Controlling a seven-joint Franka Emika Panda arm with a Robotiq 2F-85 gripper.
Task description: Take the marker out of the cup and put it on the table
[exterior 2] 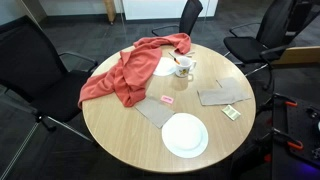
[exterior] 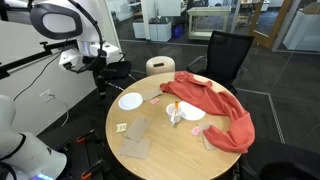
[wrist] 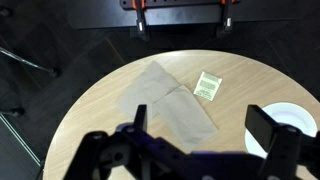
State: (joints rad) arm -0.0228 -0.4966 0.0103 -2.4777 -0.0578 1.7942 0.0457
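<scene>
The small pale cup (exterior: 175, 114) stands near the middle of the round wood table (exterior: 160, 155), next to the red cloth. It also shows in an exterior view (exterior 2: 184, 68). The marker (exterior 2: 178, 60) sticks up out of it, with its orange-red end showing. My gripper (exterior: 97, 66) hangs above and beyond the table's edge near a white plate, well away from the cup. In the wrist view my gripper (wrist: 205, 125) is open and empty, and it looks down on the table (wrist: 100, 120). Cup and marker are out of the wrist view.
A large red cloth (exterior 2: 125, 70) drapes over one side of the table. Two white plates (exterior 2: 185, 135), grey napkins (exterior 2: 155, 110) (exterior 2: 222, 95), a small packet (wrist: 207, 85) and a pink slip (exterior 2: 167, 100) lie on top. Black chairs (exterior 2: 30, 60) stand around it.
</scene>
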